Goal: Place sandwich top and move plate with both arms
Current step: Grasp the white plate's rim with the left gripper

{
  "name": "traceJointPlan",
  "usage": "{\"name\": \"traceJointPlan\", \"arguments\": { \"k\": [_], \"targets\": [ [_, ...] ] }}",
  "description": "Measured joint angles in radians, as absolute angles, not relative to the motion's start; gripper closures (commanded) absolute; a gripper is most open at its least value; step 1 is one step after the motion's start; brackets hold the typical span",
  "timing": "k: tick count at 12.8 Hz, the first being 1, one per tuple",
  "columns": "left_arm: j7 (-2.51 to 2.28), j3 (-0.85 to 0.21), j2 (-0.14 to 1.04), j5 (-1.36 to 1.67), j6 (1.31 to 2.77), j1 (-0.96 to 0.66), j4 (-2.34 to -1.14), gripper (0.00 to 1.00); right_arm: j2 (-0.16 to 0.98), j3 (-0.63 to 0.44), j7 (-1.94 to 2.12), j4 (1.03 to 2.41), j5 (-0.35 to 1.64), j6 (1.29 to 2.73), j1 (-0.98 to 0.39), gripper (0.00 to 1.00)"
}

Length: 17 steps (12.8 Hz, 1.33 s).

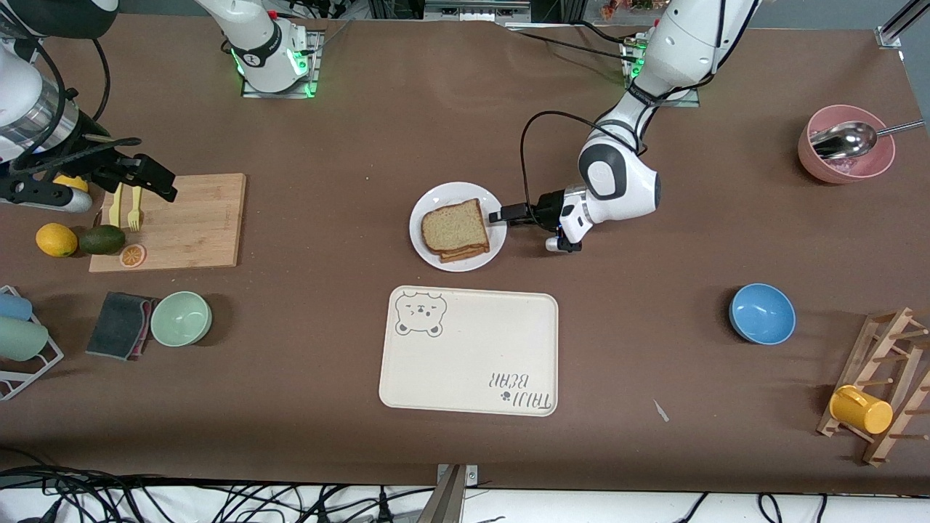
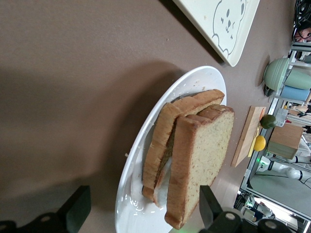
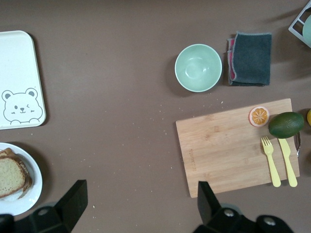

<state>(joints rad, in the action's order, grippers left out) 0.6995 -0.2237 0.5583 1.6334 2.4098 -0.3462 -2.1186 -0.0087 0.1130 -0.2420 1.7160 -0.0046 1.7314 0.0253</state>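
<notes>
Brown tabletop (image 1: 349, 131) carries plate (image 1: 429, 218), tray (image 1: 472, 378).

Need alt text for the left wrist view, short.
A sandwich, its top slice already on, sits on a white plate on the brown table, just beyond the open fingers of the left gripper. A bear-print tray lies nearby.

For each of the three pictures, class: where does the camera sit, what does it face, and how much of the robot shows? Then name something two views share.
Front view: high across the table, facing both arms' bases; left gripper open beside the plate.
Left wrist view: low beside the plate, facing the sandwich top; own fingertips show.
Right wrist view: looking down on the cutting board; open right gripper shows.
Shared: plate, bear tray.
</notes>
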Motion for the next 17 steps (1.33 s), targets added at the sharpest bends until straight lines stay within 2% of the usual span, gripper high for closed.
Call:
{"name": "traceJointPlan", "arguments": {
  "k": [2, 4, 6, 9, 10, 11, 12, 15, 17],
  "targets": [
    [0.703, -0.223, 0.563, 1.634, 2.410, -0.347, -2.113, 0.21, 0.000, 0.110, -0.243, 1.716, -0.005, 1.745, 0.027, 0.00],
    [0.714, -0.223, 0.568, 1.634, 2.411, -0.347, -2.113, 0.36, 0.010, 0.107, -0.243, 1.716, -0.005, 1.747, 0.031, 0.00],
    [0.757, -0.223, 0.579, 1.657, 2.411, -0.347, -2.113, 0.44, 0.014, 0.107, -0.243, 1.716, -0.005, 1.750, 0.032, 0.00],
    [0.870, -0.223, 0.604, 1.747, 2.411, -0.357, -2.113, 0.47, 0.014, 0.107, -0.243, 1.716, -0.005, 1.753, 0.033, 0.00],
    [0.884, -0.223, 0.607, 1.754, 2.411, -0.358, -2.113, 0.56, 0.014, 0.104, -0.243, 1.716, -0.005, 1.755, 0.033, 0.00],
    [0.888, -0.223, 0.607, 1.754, 2.411, -0.358, -2.113, 0.57, 0.014, 0.097, -0.243, 1.716, -0.005, 1.765, 0.034, 0.00],
    [0.890, -0.223, 0.607, 1.754, 2.411, -0.358, -2.113, 0.64, 0.014, 0.092, -0.242, 1.716, -0.005, 1.778, 0.035, 0.00],
    [0.892, -0.223, 0.609, 1.754, 2.411, -0.358, -2.113, 0.65, 0.016, 0.089, -0.242, 1.716, -0.005, 1.783, 0.035, 0.00],
    [0.892, -0.223, 0.610, 1.754, 2.411, -0.358, -2.112, 0.69, 0.016, 0.089, -0.242, 1.716, -0.005, 1.783, 0.035, 0.00]
  ]
}}
